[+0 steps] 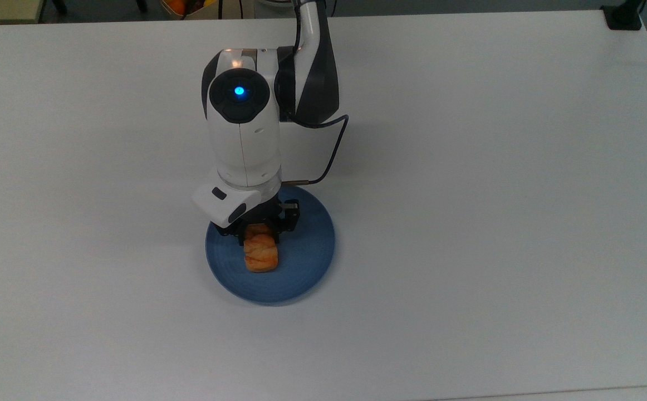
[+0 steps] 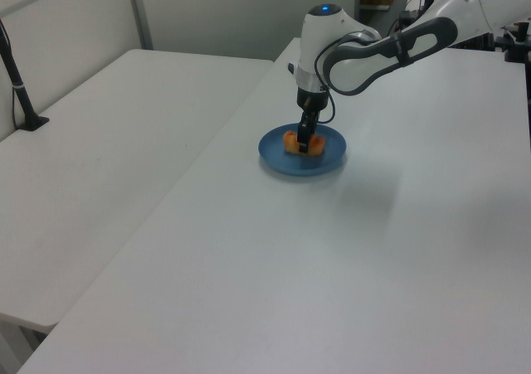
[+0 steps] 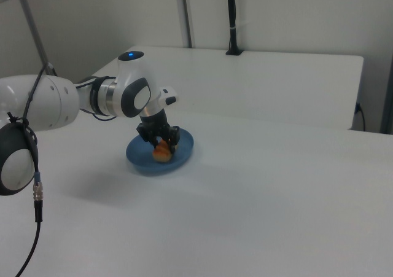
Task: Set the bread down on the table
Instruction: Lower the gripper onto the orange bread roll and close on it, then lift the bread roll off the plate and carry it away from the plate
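Your hand (image 1: pixel 258 240) sits low over the blue plate (image 1: pixel 307 262), straddling the far end of the bread (image 1: pixel 261 253). In the top view one finger (image 1: pixel 241 239) stands on the roll's 9 o'clock flank and the other on its 3 o'clock flank, both close against the crust. You cannot tell from these pictures whether they are actually pressing it or merely beside it, so treat the grip as unconfirmed.

In the left view the hand (image 2: pixel 305 142) hangs straight down from the wrist onto the bread (image 2: pixel 292 142), and in the right view the hand (image 3: pixel 161 143) covers the upper part of the bread (image 3: pixel 162 154).

The bread lies flat on the plate (image 2: pixel 323 160), a little toward 9 o'clock of the plate's middle in the top view, with its long axis running from 12 to 6 o'clock. Its near end pokes out at 6 o'clock from under the hand.

The plate (image 3: pixel 181 149) rests on the white worktop (image 1: pixel 496 195), which spreads out bare on all sides of it. A black cable (image 1: pixel 332 150) loops from the wrist at 3 o'clock of the arm.
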